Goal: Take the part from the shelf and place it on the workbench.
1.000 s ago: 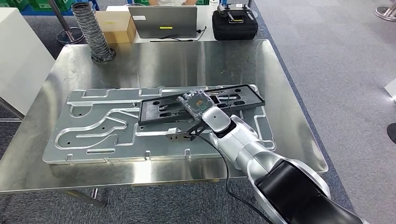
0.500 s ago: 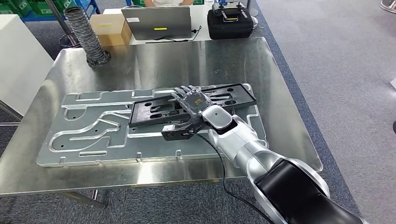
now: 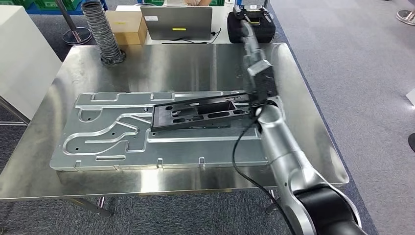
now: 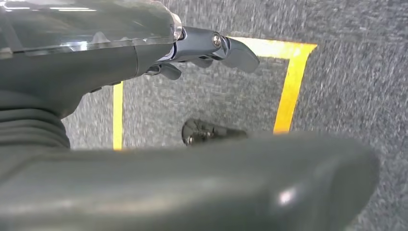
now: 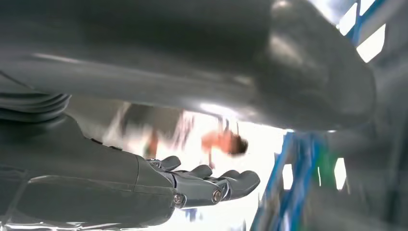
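Fingers [image 5: 226, 185] of the right hand [image 3: 250, 39] are stretching out flat and holding nothing. That hand is hanging up in the air near the far right corner of the counter [image 3: 186, 66]. Its silver arm [image 3: 281, 142] is reaching over the counter's right side. The black part [image 3: 205, 110] is lying flat on a big metal plate [image 3: 107, 132] in the middle of the counter, and the hand is not touching it. The left hand [image 4: 96, 53] is hanging over grey floor [image 4: 346, 96] with yellow lines [image 4: 291, 82], with its fingers [image 4: 231, 50] loose, a little bent, and holding nothing. A ribbed hose [image 3: 103, 32] is standing at the far left corner. Past the far edge are sitting a laptop [image 3: 178, 22], a box [image 3: 125, 27] and a black case [image 3: 249, 24].
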### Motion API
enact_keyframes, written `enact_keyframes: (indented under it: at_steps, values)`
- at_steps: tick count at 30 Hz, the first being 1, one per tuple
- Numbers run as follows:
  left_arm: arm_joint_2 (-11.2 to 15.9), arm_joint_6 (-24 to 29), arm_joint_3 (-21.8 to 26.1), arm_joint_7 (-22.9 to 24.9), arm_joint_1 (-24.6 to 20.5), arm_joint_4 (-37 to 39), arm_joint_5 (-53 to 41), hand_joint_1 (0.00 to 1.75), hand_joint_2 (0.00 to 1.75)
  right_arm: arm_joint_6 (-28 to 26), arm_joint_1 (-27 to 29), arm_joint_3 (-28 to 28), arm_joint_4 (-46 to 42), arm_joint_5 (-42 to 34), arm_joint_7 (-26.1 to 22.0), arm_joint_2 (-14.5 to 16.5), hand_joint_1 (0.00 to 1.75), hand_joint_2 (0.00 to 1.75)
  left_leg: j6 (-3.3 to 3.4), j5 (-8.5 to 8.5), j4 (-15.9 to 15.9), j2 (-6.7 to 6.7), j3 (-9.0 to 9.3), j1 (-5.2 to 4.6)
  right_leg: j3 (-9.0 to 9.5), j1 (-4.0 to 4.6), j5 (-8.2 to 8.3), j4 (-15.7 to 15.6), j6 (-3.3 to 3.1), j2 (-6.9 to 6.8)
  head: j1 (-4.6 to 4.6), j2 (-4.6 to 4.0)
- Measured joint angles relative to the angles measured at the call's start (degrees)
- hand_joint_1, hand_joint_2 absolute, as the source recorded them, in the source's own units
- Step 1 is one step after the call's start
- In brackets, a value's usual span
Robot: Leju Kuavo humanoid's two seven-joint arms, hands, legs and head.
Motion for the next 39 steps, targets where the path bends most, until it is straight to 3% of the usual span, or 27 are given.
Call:
enact_keyframes:
  at_steps: [3,5,7,9,10,12,13,14,15,18,20,23,24,26,28,29,30,31,33,35,38,39]
  values:
    - [0.0,-0.5,1.4,-1.8,1.0,0.0,1.0,0.0,0.0,-9.2,6.1,-3.9,-10.0,3.0,-0.5,-5.0,0.0,0.0,-0.11,-0.32,0.1,-0.19,0.3,-0.36,5.62,0.39,5.37,-11.9,-1.01,-0.23,0.0,0.0]
    - [0.0,-0.7,2.3,-2.5,1.6,0.0,1.3,0.0,0.0,-14.8,10.8,-7.2,-16.1,6.6,-0.6,-7.5,0.0,0.0,-0.44,-0.6,0.1,-0.26,0.39,-0.54,7.39,0.73,6.3,-15.6,-1.46,-0.43,0.0,0.0]
    - [0.1,-0.7,3.2,-2.7,2.1,0.0,1.5,0.0,0.0,-18.8,16.3,-10.6,-21.7,11.1,-0.7,-9.5,0.0,0.0,-0.92,-0.72,0.1,-0.29,0.54,-0.63,7.53,0.69,6.47,-15.8,-1.77,-0.48,0.0,0.0]
    - [0.2,-0.6,4.1,-2.7,2.4,0.0,1.7,0.0,0.0,-21.6,21.9,-13.7,-26.9,15.9,-0.3,-10.9,0.0,0.0,-1.48,-2.24,1.5,-0.06,0.24,-0.63,7.69,0.35,6.77,-16.2,-2.27,-0.62,0.0,0.0]
    - [0.3,-0.6,4.4,-2.7,2.5,0.0,1.8,0.0,0.0,-22.7,24.7,-15.2,-29.2,18.0,-0.1,-11.4,0.0,0.0,-1.78,-4.09,3.9,0.11,-0.55,-0.58,7.71,0.2,6.86,-16.3,-2.45,-0.71,0.0,0.0]
    - [0.3,-0.4,5.0,-2.7,2.5,0.0,1.7,0.0,0.0,-24.4,29.7,-18.0,-32.5,21.0,0.4,-11.9,0.0,0.0,-2.31,-8.64,11.5,0.36,-3.3,-0.36,7.54,0.15,6.96,-16.3,-2.65,-0.83,0.0,0.0]
    - [0.3,-0.4,5.3,-2.7,2.5,0.0,1.7,0.0,0.0,-25.1,31.8,-19.2,-33.8,22.2,0.6,-12.2,0.0,0.0,-2.49,-10.26,15.1,0.4,-4.53,-0.28,7.38,0.15,7.03,-16.3,-2.67,-0.88,0.0,0.0]
    - [0.3,-0.3,5.5,-2.7,2.6,0.0,1.6,0.0,0.0,-25.7,33.4,-20.2,-34.8,23.0,0.9,-12.4,0.0,0.0,-2.56,-10.78,16.7,0.41,-4.89,-0.27,7.2,0.15,7.13,-16.2,-2.69,-0.9,0.0,0.0]
    - [0.3,-0.3,5.7,-2.7,2.6,0.0,1.6,0.0,0.0,-26.1,34.7,-21.2,-35.7,23.6,1.0,-12.6,0.0,0.0,-2.53,-10.18,16.0,0.41,-4.07,-0.26,7.03,0.15,7.25,-16.2,-2.67,-0.88,0.0,0.0]
    - [0.4,-0.2,5.9,-2.7,2.4,0.0,1.4,0.0,0.0,-26.5,36.8,-23.0,-37.7,24.8,1.8,-13.1,0.0,0.0,-1.78,-5.65,3.9,0.4,3.27,-0.45,6.77,0.24,7.77,-16.0,-2.33,-0.61,0.0,0.0]
    - [0.5,-0.2,6.0,-2.8,2.1,0.0,1.2,0.0,0.0,-27.0,37.7,-24.0,-38.7,26.3,2.7,-13.3,0.0,0.0,-1.1,-4.44,-0.8,0.37,5.79,-0.8,6.69,0.26,8.23,-16.0,-1.75,-0.46,0.01,0.0]
    - [0.5,-0.3,6.1,-3.2,2.1,0.0,1.1,0.0,0.0,-28.2,39.8,-25.9,-40.0,28.3,3.5,-13.4,0.0,0.0,-0.14,-3.37,-1.3,0.35,5.42,-0.93,6.55,0.05,8.68,-16.0,-0.66,-0.42,0.01,0.0]
    - [0.5,-0.3,6.3,-3.3,2.2,0.0,1.1,0.0,0.0,-28.6,40.3,-26.5,-40.3,28.8,3.7,-13.5,0.0,0.0,0.22,-2.79,-1.6,0.43,5.17,-0.83,6.17,-0.03,7.75,-15.3,-0.35,-0.36,0.01,0.0]
    - [0.5,-0.5,6.5,-3.6,2.1,0.0,0.9,0.0,0.0,-29.4,40.9,-27.6,-40.7,30.0,4.0,-13.7,0.0,0.0,0.72,-1.56,-1.9,0.71,4.17,-0.64,4.3,-0.28,3.12,-10.5,0.13,-0.22,0.01,0.0]
    - [0.4,-0.5,6.8,-3.7,2.1,0.0,0.7,0.0,0.0,-30.6,41.4,-28.4,-40.9,31.6,4.4,-13.8,0.0,0.0,0.88,-0.54,-1.7,0.88,2.62,-0.67,2.05,-0.46,-1.95,-2.8,0.6,-0.23,0.02,0.0]
    - [0.4,-0.5,6.9,-3.7,2.1,0.0,0.7,0.0,0.0,-31.3,41.6,-28.7,-41.0,32.4,4.6,-13.8,0.0,0.0,0.83,-0.06,-1.6,0.94,1.81,-0.65,1.76,-0.56,-2.96,-0.2,0.81,-0.24,0.02,0.0]
    - [0.4,-0.5,6.9,-3.7,2.1,0.0,0.7,0.0,0.0,-31.8,41.8,-29.0,-41.2,33.1,4.9,-13.8,0.0,0.0,0.71,0.36,-1.4,0.97,1.0,-0.62,2.46,-0.67,-2.75,0.4,0.98,-0.24,0.01,0.0]
    - [0.4,-0.5,7.0,-3.7,2.1,0.0,0.7,0.0,0.0,-32.3,41.9,-29.3,-41.5,33.6,5.2,-13.8,0.0,0.0,0.55,0.72,-1.0,0.98,0.23,-0.55,4.29,-0.81,-1.6,-1.2,1.11,-0.26,0.01,0.0]
    - [0.3,-0.5,7.1,-3.8,2.1,0.0,0.6,0.0,0.0,-33.1,42.1,-29.8,-42.3,34.4,5.8,-13.9,0.0,0.0,0.11,1.23,-0.2,0.95,-1.13,-0.5,10.18,-1.08,0.44,-9.2,1.26,-0.25,0.01,0.0]
    - [0.3,-0.4,7.2,-3.8,2.1,0.0,0.5,0.0,0.0,-33.6,42.6,-30.3,-43.0,34.8,6.5,-14.0,0.0,0.0,-0.55,1.74,0.5,0.82,-1.89,-0.57,13.83,-0.94,0.78,-14.9,0.54,-0.03,-0.01,0.0]
    - [0.4,-0.4,7.4,-3.8,2.2,0.0,0.2,0.0,0.0,-33.9,43.6,-30.9,-43.4,35.3,7.9,-14.1,0.0,0.0,-1.74,2.68,0.6,0.6,-2.39,-0.54,13.38,-0.68,1.31,-15.7,-1.11,0.07,-0.01,0.0]
    - [0.4,-0.4,7.4,-3.8,2.3,0.0,0.1,0.0,0.0,-33.9,43.9,-31.2,-43.3,35.7,8.5,-14.0,0.0,0.0,-2.09,2.05,1.1,0.58,-2.86,-0.48,12.8,-0.72,1.87,-15.7,-1.65,-0.01,0.0,0.0]
